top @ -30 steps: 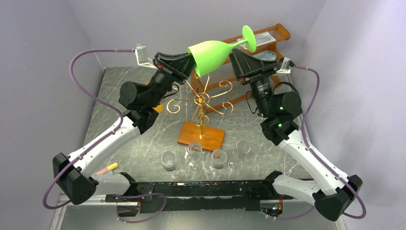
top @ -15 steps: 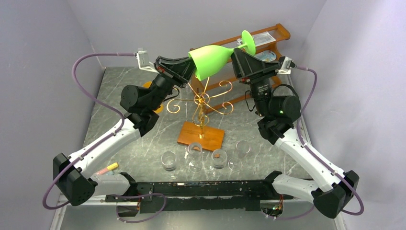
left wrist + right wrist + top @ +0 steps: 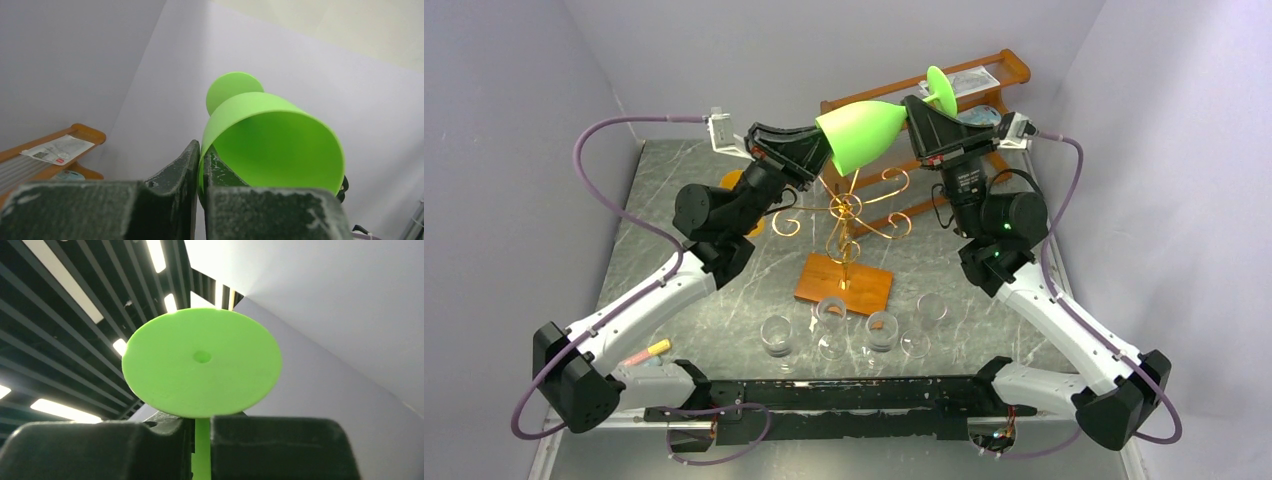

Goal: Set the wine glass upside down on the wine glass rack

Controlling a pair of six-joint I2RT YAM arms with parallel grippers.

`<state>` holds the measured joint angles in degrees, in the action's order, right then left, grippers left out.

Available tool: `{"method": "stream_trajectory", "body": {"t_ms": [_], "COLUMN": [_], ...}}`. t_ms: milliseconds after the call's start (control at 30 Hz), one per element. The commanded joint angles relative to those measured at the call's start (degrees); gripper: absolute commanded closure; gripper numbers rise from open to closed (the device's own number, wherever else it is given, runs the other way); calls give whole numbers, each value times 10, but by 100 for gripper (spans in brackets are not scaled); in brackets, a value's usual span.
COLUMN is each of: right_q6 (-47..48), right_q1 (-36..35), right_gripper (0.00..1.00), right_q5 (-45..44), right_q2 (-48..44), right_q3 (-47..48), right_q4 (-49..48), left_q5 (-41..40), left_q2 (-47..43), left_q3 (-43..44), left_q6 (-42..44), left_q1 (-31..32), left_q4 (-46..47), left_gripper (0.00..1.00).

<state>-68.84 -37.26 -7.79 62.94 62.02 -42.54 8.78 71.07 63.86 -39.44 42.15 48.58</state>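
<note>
Green wine glass (image 3: 202,362) foot, stem pinched between black jaws, ceiling lights (image 3: 60,410)

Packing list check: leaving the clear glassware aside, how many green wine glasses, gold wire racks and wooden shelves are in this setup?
green wine glass: 1
gold wire rack: 1
wooden shelf: 1
Total: 3

so the wine glass (image 3: 862,132) hangs sideways up over the wine glass rack (image 3: 845,215), left gripper (image 3: 824,152) at its rim, right gripper (image 3: 914,110) at its stem, a row of small glasses (image 3: 881,330) sits in front of the rack and a shelf (image 3: 1009,66) behind it
</note>
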Motion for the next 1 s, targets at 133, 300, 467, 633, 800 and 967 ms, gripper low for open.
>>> {"method": "stream_trajectory", "body": {"t_ms": [133,300,467,633,800,967], "right_q6": [71,159,320,494,642,731], "right_q1": [-5,-5,-4,-4,-4,-4], "right_gripper": [100,100,100,100,100,100], "right_q5": [-12,-46,-106,-171,-200,-249], "right_q2": [-22,-48,-50,-53,-64,-75], "right_q3": [32,67,149,212,219,185], "right_q4": [67,155,263,348,414,469], "left_q5": [-7,-43,-65,-62,14,144], "left_q2": [-45,-92,-135,-144,-105,-26], "left_q3": [-38,-48,-25,43,133,210], "left_q6": [6,28,64,94,100,50], "left_q1": [5,5,5,5,5,5], "left_q4": [-12,-114,-259,-402,-467,-459], "left_gripper": [46,22,7,4,3,3]}}
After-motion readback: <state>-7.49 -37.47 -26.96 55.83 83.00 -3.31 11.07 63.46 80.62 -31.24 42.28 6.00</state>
